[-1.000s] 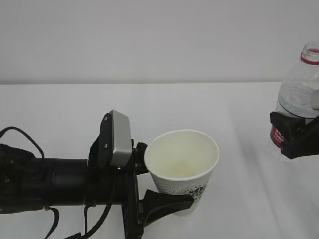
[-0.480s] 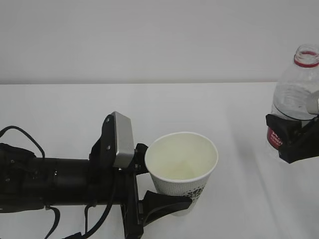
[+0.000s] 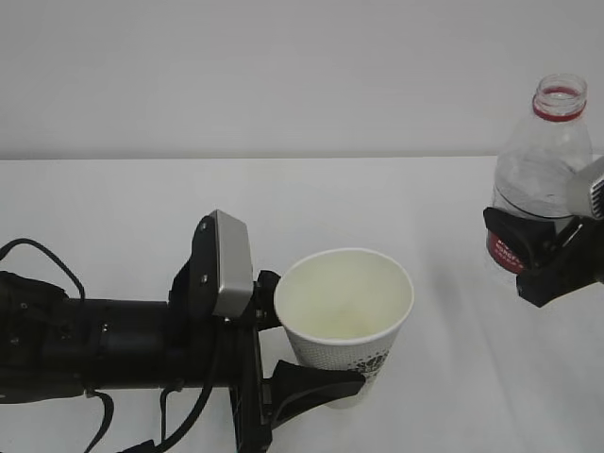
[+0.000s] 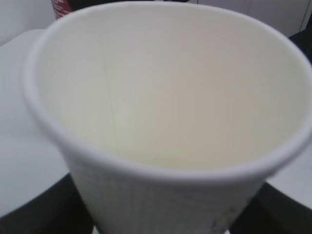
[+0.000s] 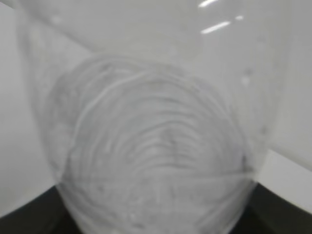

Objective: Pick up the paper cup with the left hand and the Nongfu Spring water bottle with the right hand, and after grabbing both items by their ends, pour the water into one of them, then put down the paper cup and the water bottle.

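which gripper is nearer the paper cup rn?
Left. The left hand has its fingers around the paper cup; the right hand is far right, holding the bottle.

Bare lab-like setup: white table (image 3: 113, 198), plain white wall (image 3: 283, 66).

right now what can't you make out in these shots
- Water level in the Nongfu Spring water bottle: exterior view too small, right wrist view blurred.
- Right hand: cut off by the exterior view's right edge.
- Paper cup logo: mostly hidden by the left hand.
- Cup base: out of the left wrist view.
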